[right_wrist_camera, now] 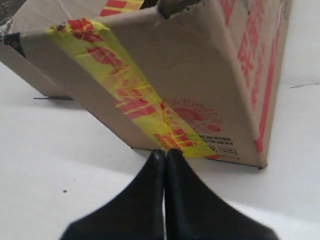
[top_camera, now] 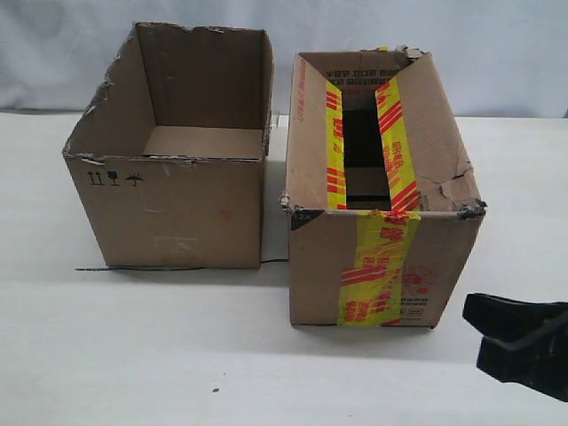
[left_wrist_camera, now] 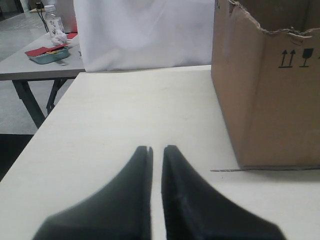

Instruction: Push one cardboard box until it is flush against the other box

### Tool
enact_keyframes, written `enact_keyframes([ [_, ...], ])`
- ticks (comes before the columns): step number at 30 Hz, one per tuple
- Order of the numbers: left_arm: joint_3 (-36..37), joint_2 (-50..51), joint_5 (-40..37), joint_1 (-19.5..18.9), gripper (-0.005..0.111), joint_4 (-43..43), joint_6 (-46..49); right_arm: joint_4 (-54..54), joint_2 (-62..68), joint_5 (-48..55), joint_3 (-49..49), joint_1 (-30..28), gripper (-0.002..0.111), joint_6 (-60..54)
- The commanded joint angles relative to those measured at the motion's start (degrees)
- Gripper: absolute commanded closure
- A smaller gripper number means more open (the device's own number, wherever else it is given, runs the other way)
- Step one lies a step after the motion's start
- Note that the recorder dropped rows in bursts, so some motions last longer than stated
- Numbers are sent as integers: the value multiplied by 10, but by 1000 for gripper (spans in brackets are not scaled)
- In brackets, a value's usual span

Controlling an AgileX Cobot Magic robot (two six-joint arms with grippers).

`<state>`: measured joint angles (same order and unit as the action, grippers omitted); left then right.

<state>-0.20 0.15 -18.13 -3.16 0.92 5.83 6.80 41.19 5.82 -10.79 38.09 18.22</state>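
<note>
The cardboard box [top_camera: 382, 222], banded with yellow and red tape, stands right of centre on the white table. The other box [top_camera: 177, 160], plain brown and open-topped, stands to its left with a narrow gap between them. My right gripper [top_camera: 484, 319] is low at the right front, a little off the taped box's front right corner. In the right wrist view it [right_wrist_camera: 165, 151] is shut and empty, its tips just short of the taped box [right_wrist_camera: 175, 75]. My left gripper [left_wrist_camera: 156, 147] is hidden in the exterior view. It is all but shut, holding nothing, with the plain box [left_wrist_camera: 270, 90] ahead to one side.
A thin black strap [top_camera: 142, 268] lies on the table [top_camera: 177, 355] under the plain box's front edge. In the left wrist view the table's side edge [left_wrist_camera: 45, 125] drops off, and beyond it stands another table with a bottle [left_wrist_camera: 52, 22] and a tray [left_wrist_camera: 47, 54].
</note>
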Motion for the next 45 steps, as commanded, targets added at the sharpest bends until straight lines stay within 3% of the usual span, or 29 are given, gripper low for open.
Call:
enact_keyframes([
  [1, 2, -2, 5, 0, 107, -5, -2, 2, 92, -111, 8, 14, 109, 3],
  [4, 2, -2, 5, 0, 107, -5, -2, 0, 171, -176, -2, 8, 109, -18],
  [9, 2, -2, 5, 0, 107, -5, -2, 0, 248, -173, -45, -37, 109, -50],
  [20, 2, -2, 5, 0, 107, -5, -2, 0, 261, -190, -57, -99, 109, -92],
  [38, 2, -2, 5, 0, 107, -5, -2, -4, 425, -189, -179, -99, 109, -130],
  [45, 2, -2, 5, 0, 107, -5, -2, -49, 338, -82, -180, -102, 109, -139],
])
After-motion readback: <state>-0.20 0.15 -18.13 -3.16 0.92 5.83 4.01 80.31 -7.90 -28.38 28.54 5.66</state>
